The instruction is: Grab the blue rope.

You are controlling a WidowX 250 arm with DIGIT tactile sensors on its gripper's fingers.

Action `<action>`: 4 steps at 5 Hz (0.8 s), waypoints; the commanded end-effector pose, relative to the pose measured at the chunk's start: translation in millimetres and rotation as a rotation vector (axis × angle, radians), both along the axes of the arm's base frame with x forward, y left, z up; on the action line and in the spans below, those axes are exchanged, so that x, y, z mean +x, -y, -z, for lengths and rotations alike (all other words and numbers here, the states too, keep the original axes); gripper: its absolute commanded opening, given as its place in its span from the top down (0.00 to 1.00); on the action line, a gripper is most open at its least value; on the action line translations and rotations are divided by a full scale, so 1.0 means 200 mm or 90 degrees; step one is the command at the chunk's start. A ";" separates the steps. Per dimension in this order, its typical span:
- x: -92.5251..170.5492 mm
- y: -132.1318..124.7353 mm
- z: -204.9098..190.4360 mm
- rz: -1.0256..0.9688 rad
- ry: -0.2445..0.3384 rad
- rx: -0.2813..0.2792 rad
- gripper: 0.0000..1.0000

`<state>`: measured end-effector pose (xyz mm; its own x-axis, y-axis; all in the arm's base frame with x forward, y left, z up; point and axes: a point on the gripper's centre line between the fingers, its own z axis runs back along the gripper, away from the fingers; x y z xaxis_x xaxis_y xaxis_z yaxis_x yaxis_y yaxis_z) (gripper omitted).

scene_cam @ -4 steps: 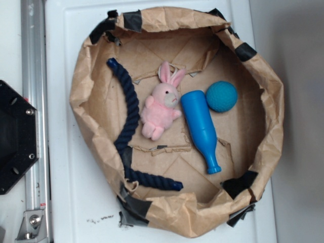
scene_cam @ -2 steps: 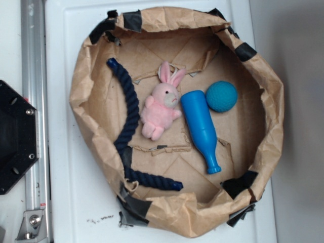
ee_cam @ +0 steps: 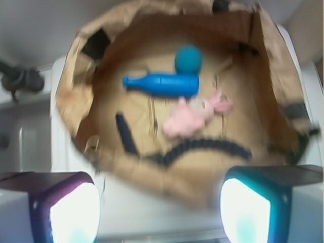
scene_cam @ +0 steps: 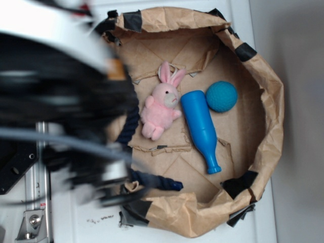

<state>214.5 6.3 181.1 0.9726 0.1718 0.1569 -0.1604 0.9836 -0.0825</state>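
Wrist view: blue rope (ee_cam: 192,148) lies curved on floor of brown paper basket (ee_cam: 71,96), near its closer wall, just below pink bunny (ee_cam: 195,115). Bright blue bottle and teal ball (ee_cam: 188,58) beyond. Gripper (ee_cam: 159,202) fingers (ee_cam: 66,207) set wide apart, above basket edge, touching nothing. Exterior view: blurred arm (scene_cam: 55,96) covers rope's upper part; basket sits on white tabletop (scene_cam: 96,207).

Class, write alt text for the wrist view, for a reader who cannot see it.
Blurred view over a brown paper basin holding a dark blue rope bent in a curve, a pink bunny, a blue bottle and a teal ball. The gripper fingers frame the bottom edge, apart, holding nothing.
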 end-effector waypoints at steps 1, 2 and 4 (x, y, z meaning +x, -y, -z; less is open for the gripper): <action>0.22 0.03 0.47 -0.015 -0.077 0.007 0.00; 0.15 0.16 0.63 -0.014 -0.171 -0.082 0.00; 0.02 0.40 0.65 0.050 -0.216 -0.087 0.00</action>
<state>226.9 -64.5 44.7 0.9658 0.1244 -0.2275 -0.1627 0.9739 -0.1584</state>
